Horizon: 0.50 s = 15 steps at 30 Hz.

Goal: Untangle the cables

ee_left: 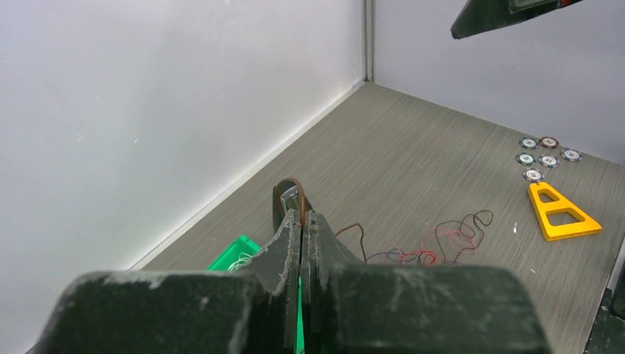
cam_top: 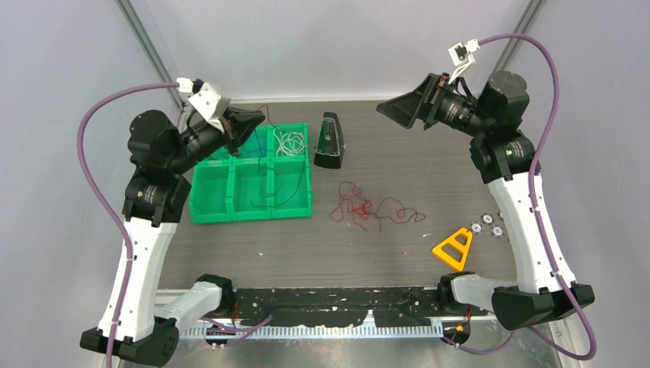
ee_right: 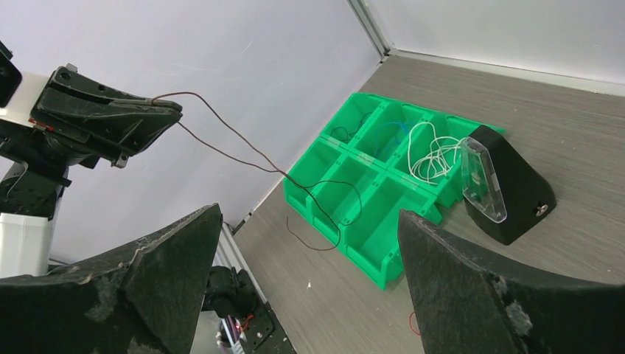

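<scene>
My left gripper (cam_top: pixel 257 117) is raised over the green bin (cam_top: pixel 251 184) and shut on a thin brown cable (ee_right: pixel 243 147). The cable hangs from its tips (ee_left: pixel 302 215) down across the bin's near compartments, its end in the air. A tangle of red, blue and dark cables (cam_top: pixel 372 208) lies mid-table; it also shows in the left wrist view (ee_left: pixel 442 243). White cable (cam_top: pixel 289 141) lies coiled in a back bin compartment. My right gripper (cam_top: pixel 395 109) is open and empty, held high at the back right.
A black metronome (cam_top: pixel 329 142) stands right of the bin. A yellow triangle (cam_top: pixel 454 248) and several small round chips (cam_top: pixel 487 227) lie at the right. Walls close the back and sides.
</scene>
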{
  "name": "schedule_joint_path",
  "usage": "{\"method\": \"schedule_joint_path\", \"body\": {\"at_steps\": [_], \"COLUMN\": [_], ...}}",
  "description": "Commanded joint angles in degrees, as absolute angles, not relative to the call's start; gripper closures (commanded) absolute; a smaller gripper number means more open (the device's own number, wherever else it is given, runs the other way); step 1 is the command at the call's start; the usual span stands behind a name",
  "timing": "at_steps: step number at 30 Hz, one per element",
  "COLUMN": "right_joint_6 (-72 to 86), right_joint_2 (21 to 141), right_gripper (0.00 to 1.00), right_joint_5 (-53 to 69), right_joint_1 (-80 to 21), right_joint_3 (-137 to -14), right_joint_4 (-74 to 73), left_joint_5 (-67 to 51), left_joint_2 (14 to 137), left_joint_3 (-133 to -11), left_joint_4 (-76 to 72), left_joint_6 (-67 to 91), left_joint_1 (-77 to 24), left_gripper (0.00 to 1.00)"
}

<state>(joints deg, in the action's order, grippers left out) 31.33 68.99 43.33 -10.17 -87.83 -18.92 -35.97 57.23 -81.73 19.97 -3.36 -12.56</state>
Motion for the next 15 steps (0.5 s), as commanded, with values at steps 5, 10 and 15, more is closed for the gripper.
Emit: {"method": "schedule_joint_path", "body": {"at_steps": [5,10,15], "right_joint_6": [31.0,29.3,28.7], "right_joint_2": [67.6,67.9,68.4], "right_gripper": [0.05,0.05,0.05], "right_joint_5": [43.1,42.6,42.4], "right_joint_1": [-10.6,-10.6,-10.6], "right_joint_3": [-88.0,-87.7,-87.4], "right_joint_4": [-18.0,-19.7,-20.3], "left_joint_5": [-33.9,-33.9,-32.1], "left_joint_2": [57.6,60.1,63.5], "left_joint_3": [-77.6,-76.0,-75.1], "left_joint_4": [16.7,13.9,10.3], "left_joint_6": [-2.8,-0.3,3.6], "left_joint_1": [-12.3,-12.3,-12.3], "left_gripper": [1.00,1.00,1.00]}}
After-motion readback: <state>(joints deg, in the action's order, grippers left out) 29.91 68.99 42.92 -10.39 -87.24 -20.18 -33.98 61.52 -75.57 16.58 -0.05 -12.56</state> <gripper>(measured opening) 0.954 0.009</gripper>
